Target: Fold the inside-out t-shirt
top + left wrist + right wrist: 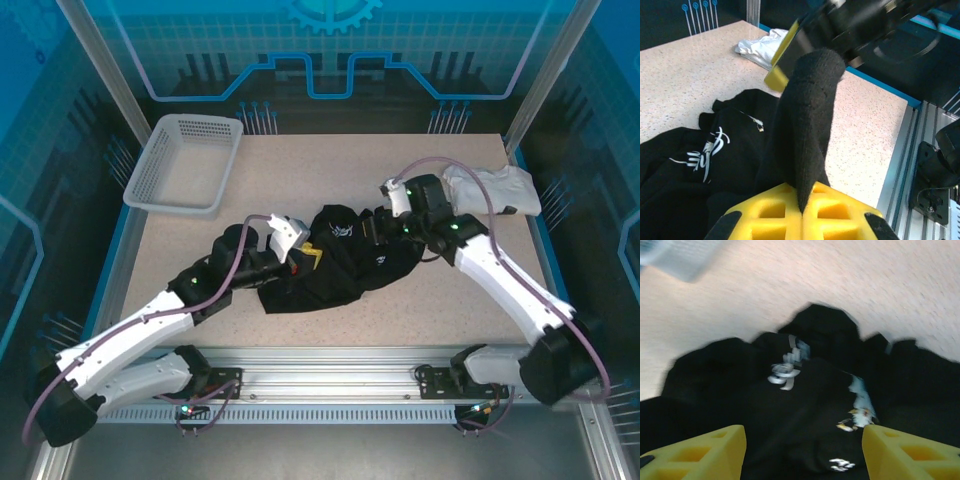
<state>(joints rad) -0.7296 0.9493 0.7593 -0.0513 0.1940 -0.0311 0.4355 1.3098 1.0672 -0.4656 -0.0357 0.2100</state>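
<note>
Black soft cloth, crumpled into an irregular heap: the inside-out t-shirt (345, 262) is bunched on the speckled beige table (420, 310). It lies well off toward the near right of the basket (185, 163), a grey perforated plastic rectangle at the far-left table corner. White print and a small white label (860, 407) are seen among the folds.

A ridge of the shirt is clamped by the left gripper (802, 212). Its yellow ribbed fingers (860, 212) are pressed together on the cloth, which stands up in a tall narrow peak.

The right gripper (804, 452) is held over the side of the heap away from the basket, with its jaws spread wide above the shirt.

A white folded garment (495, 188) lies far across from the basket, by the opposite table edge.

Bare tabletop is left between basket and shirt, and from the shirt to the aluminium rail (330, 385).

The right wrist view is blurred, so contact with the cloth cannot be judged. Hem and sleeves cannot be made out in the bunching.
</note>
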